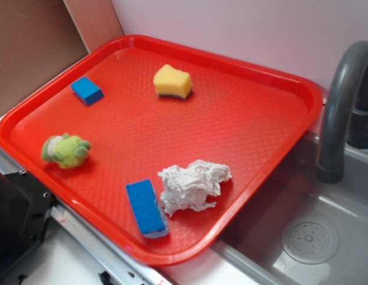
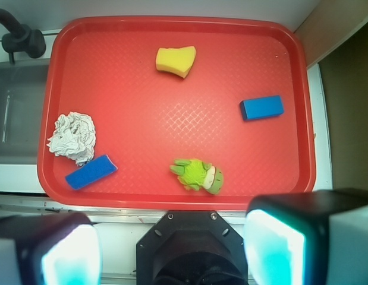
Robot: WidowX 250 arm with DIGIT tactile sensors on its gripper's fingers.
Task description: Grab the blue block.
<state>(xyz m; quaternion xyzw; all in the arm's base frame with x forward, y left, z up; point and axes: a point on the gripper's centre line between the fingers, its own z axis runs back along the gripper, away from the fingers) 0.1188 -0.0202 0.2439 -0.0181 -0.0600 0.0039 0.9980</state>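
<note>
Blue smooth rectangular block [image 2: 262,108] untouched near red plastic tray's [image 2: 172,205] edge; claw [image 2: 172,252] open, high above. Approach pending: traverse, descend.

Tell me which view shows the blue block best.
Wrist. The blue block lies unobstructed from above on the tray, its whole top face in outline, clearly apart from the blue sponge. Exterior shows the block too, smaller, at a slant near the far left rim.
</note>
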